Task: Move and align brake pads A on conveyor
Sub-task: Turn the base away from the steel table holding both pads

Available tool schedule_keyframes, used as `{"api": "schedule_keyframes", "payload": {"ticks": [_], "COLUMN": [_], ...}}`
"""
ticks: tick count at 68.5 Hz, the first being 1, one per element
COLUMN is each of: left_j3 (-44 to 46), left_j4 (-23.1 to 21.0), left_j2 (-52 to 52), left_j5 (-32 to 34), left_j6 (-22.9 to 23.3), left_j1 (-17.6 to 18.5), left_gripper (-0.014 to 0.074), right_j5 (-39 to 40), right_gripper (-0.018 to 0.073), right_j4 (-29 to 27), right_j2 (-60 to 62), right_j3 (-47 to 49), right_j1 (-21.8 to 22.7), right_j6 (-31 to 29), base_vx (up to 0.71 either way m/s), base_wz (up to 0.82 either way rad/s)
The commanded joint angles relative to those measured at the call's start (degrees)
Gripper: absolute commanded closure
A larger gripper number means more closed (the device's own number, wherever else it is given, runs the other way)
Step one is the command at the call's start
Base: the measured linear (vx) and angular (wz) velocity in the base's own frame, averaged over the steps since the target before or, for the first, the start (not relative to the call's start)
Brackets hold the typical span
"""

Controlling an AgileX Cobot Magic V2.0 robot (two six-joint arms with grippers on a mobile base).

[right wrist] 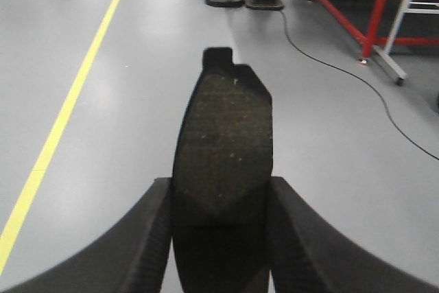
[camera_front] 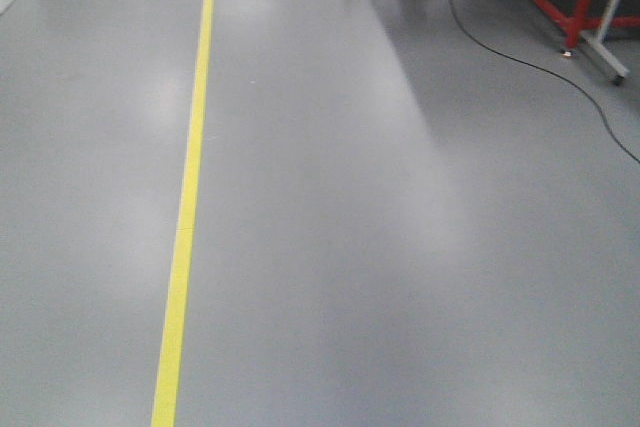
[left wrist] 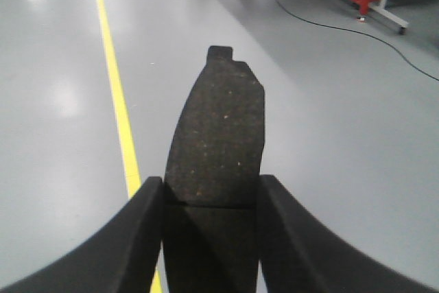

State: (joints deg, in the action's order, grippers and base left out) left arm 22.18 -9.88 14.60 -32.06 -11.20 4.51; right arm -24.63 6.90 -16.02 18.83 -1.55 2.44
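My left claw [left wrist: 209,193] pinches one brake pad [left wrist: 218,128] and my right claw [right wrist: 219,193] pinches a second brake pad [right wrist: 223,128], so I should carry both steady.

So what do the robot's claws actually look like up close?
Only the fingers show. The left gripper and right gripper each have two thick, matte black fingers with curved outer edges, widening towards the camera. No cables, markings or arm sections are in view.
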Motion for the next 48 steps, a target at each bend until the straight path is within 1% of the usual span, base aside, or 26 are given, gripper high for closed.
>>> {"api": "schedule_keyframes", "payload": {"ticks": [1,24,48], "left_j3": [1.8,1.8,1.8], "left_j4": [-0.9,-0.9,-0.9], "left_j2": [0.5,0.5,0.5], "left_j5": [5.2,5.2,5.2], "left_j6": [0.2,0.2,0.2], "left_j1": [0.2,0.2,0.2], "left_gripper": [0.0503,0.0503,0.0503], "right_j5": [5.7,5.7,5.7], "right_gripper": [0.0459,0.0459,0.0459], "right_j4": [0.6,0.6,0.6], "right_j2": [-0.3,-0.3,-0.3], "right_j3": [1.8,1.8,1.8], "right_j1": [0.3,0.3,0.3], "right_j6": [-0.7,-0.7,-0.7], "base_vx": [0.2,0.25,0.39], "base_wz": [0.41,0.29,0.1]}}
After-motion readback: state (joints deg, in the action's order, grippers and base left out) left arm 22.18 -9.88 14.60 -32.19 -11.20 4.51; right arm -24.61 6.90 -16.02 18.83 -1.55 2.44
